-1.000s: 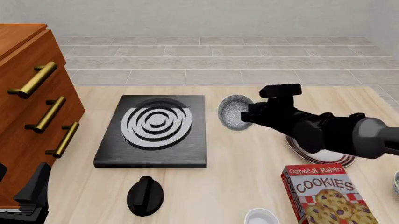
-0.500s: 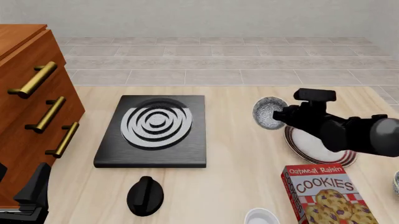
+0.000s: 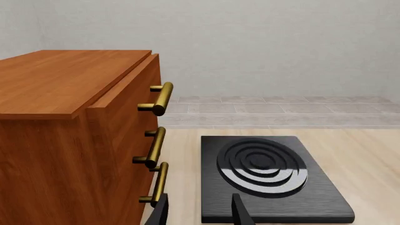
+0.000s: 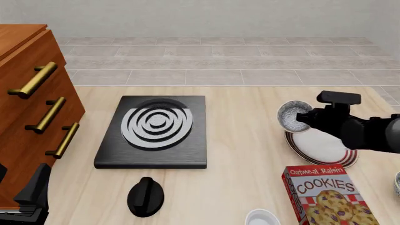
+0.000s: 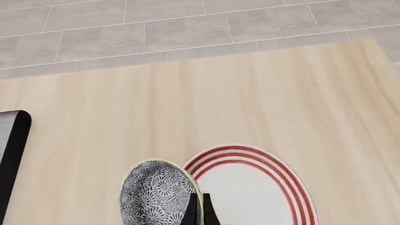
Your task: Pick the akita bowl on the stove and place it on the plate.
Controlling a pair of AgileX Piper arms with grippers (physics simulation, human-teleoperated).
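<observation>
The akita bowl, speckled grey-white inside, hangs tilted in the air over the left edge of the plate. My right gripper is shut on its rim. In the right wrist view the bowl sits beside the red-striped plate, with the closed fingers pinching its rim. The stove lies bare left of centre, and its edge shows in the right wrist view. My left gripper rests at the front-left corner, open and holding nothing, and in its own view it points toward the stove.
A wooden drawer cabinet with brass handles fills the left side. A black oval knob lies in front of the stove. A cookies box stands just in front of the plate, with a plain white small bowl to its left.
My right gripper has carried the akita bowl rightward, from just right of the stove to the plate's left edge. The left arm has not moved.
</observation>
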